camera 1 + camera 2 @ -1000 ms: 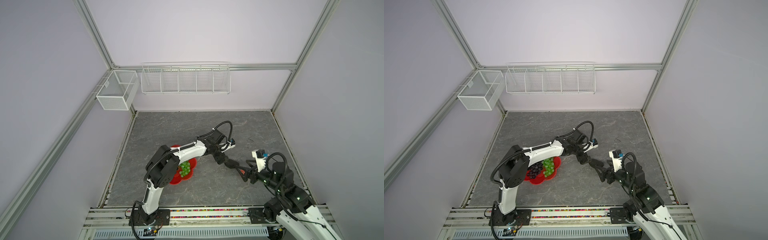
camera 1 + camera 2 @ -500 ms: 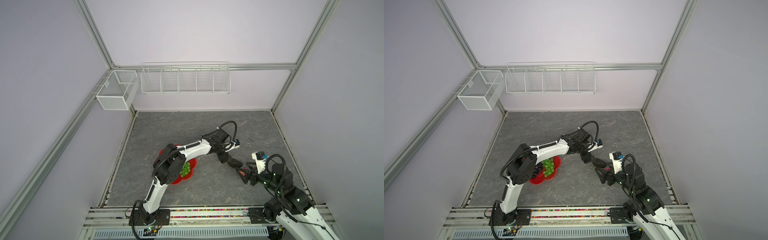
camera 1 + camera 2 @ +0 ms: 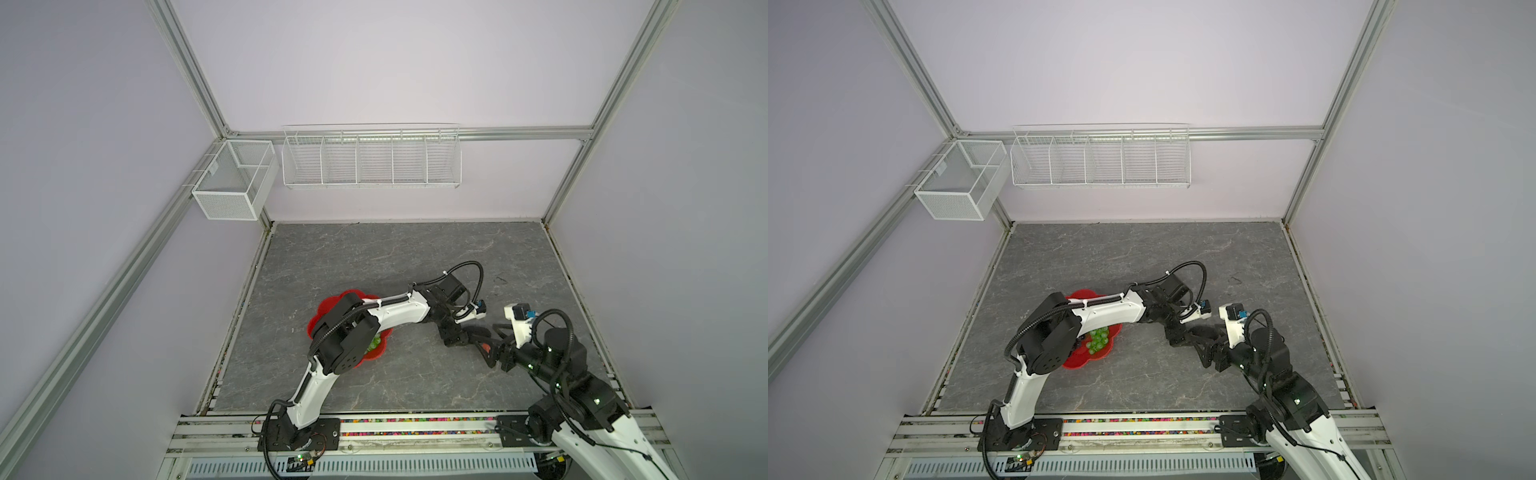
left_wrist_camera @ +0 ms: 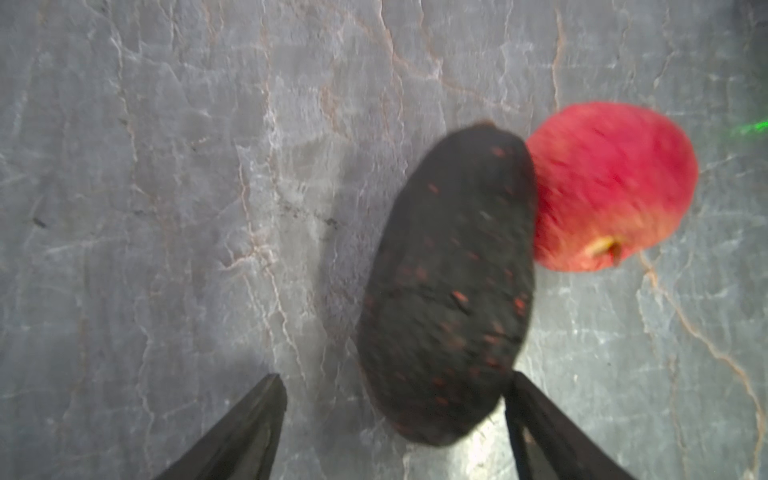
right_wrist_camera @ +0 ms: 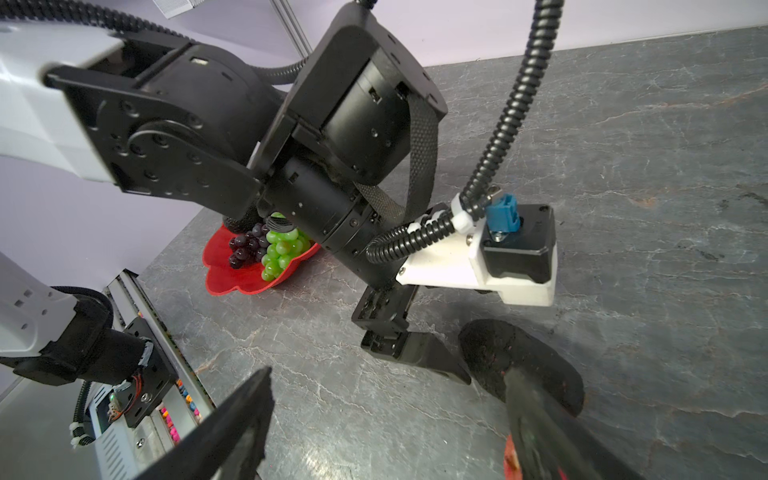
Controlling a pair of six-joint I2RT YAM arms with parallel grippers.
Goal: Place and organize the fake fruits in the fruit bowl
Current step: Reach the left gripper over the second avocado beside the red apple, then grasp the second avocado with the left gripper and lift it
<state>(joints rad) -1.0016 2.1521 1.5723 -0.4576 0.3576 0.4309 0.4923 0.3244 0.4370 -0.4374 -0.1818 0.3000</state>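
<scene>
**Both end effectors open beside the avocado and apple; grapes in the bowl**

On the left side of the grey tabletop (image 3: 1142, 257) sits the red fruit bowl (image 3: 1077, 362), partly hidden under my left arm's elbow in both top views. Inside it the dark purple grape bunch (image 5: 247, 247) and the green grape bunch (image 5: 282, 249) lie side by side, touching.

My left arm stretches from above the bowl toward the right half of the tabletop. My left end effector (image 4: 392, 384) points down there with its fingers spread wide and nothing gripped. The broad end of a dark avocado (image 4: 449, 291) lies on the tabletop between those fingers, close against one finger and well clear of the other; whether the near finger touches it I cannot tell. The avocado lies on its side, and the red apple (image 4: 611, 183) rests against it near its narrower end, touching it, with its stem pit in view.

Further right, my right end effector (image 5: 388, 372) faces the left one at close range, its fingers also wide apart and holding nothing. In my right wrist view one finger crosses in front of the avocado, with a sliver of the apple showing beside it; the other finger hangs over bare tabletop. The avocado and apple lie between my two end effectors, well apart from the bowl.
</scene>
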